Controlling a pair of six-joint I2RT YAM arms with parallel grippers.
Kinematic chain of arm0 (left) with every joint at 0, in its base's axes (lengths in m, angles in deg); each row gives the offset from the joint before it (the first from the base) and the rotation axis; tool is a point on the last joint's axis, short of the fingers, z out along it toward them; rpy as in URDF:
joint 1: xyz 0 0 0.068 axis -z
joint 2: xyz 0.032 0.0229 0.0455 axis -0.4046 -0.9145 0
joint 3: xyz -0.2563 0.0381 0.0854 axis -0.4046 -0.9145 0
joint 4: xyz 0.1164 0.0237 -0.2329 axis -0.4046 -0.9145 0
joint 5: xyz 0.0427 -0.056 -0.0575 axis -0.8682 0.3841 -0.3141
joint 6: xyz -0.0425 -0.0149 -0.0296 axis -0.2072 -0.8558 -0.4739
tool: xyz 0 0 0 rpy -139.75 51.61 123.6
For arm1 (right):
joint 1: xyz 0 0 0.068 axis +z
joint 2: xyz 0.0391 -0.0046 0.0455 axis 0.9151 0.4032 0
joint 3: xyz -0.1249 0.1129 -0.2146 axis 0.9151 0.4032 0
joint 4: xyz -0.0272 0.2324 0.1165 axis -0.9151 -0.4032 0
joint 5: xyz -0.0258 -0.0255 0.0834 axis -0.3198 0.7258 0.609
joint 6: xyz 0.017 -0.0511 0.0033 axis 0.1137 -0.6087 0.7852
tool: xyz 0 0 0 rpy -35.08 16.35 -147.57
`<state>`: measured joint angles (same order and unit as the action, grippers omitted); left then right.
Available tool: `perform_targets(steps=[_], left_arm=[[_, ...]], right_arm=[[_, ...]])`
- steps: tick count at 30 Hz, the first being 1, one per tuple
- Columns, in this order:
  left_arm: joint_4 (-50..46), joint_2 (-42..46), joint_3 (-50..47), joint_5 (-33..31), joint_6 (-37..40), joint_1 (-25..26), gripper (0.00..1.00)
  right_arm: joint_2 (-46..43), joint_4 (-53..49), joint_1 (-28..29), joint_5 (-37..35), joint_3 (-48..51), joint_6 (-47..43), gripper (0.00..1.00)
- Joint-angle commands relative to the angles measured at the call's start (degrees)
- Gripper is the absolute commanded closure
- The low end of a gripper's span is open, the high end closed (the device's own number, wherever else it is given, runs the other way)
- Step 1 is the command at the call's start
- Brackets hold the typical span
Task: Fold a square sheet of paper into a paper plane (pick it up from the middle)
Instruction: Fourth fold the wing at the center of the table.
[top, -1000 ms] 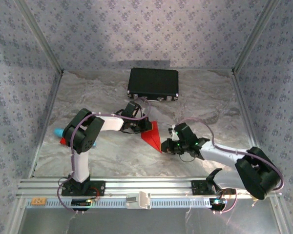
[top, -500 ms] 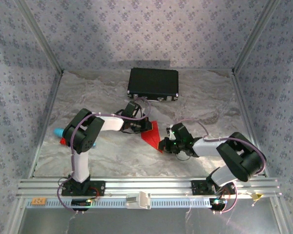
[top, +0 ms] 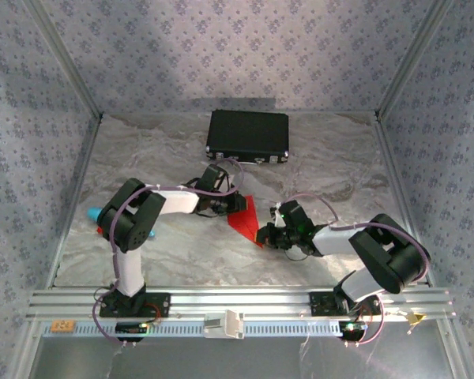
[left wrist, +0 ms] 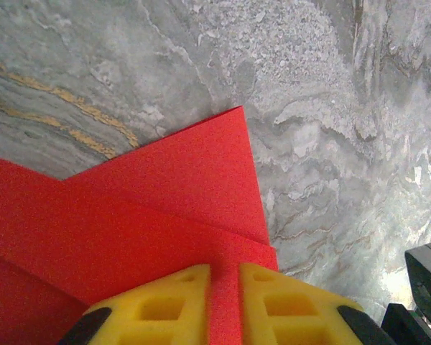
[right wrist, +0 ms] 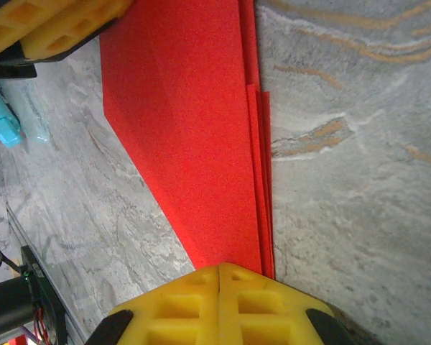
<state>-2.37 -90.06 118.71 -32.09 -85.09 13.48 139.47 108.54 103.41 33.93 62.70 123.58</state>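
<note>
Top external view: two arms meet over a folded red paper (top: 245,218) near the middle of the marbled grey surface (top: 332,170). Nearest, the right gripper (top: 263,234) reaches in from 3 o'clock and sits at the paper's pointed tip, which aims toward 5 o'clock. Its wrist view shows the yellow jaws pressed together with no gap. The tapering paper and its stacked, layered edges run right up to them; whether the tip is pinched between them cannot be told. Just beyond, at the paper's wider end toward 11 o'clock, the left gripper (top: 234,207) sits over the sheet. Its wrist view shows the jaws a narrow slit apart with red showing through, and overlapping folded flaps lying flat ahead of them; whether they grip the paper cannot be told. Well off at 9 o'clock, beside the left arm's elbow, lies a small turquoise object (top: 93,212). Farthest, at 12 o'clock near the back wall, a black case (top: 247,134) lies flat, apart from the paper.
</note>
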Motion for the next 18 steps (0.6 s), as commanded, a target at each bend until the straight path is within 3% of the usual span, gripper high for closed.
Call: perform_targets(steps=[1,10,18], left_arm=[[-2.6,3.0,-0.2,-0.4,1.4,1.5,0.86],[1.0,0.3,-1.3,4.4,-1.4,4.2,0.93],[3.2,-3.2,-2.8,4.0,-1.5,0.7,0.94]], right_arm=[[0.9,-6.5,-0.6,-2.5,1.6,0.7,1.00],[-0.5,-6.8,-1.0,-2.8,2.5,1.0,1.00],[-0.9,-7.4,-1.3,-3.2,3.3,0.8,1.00]])
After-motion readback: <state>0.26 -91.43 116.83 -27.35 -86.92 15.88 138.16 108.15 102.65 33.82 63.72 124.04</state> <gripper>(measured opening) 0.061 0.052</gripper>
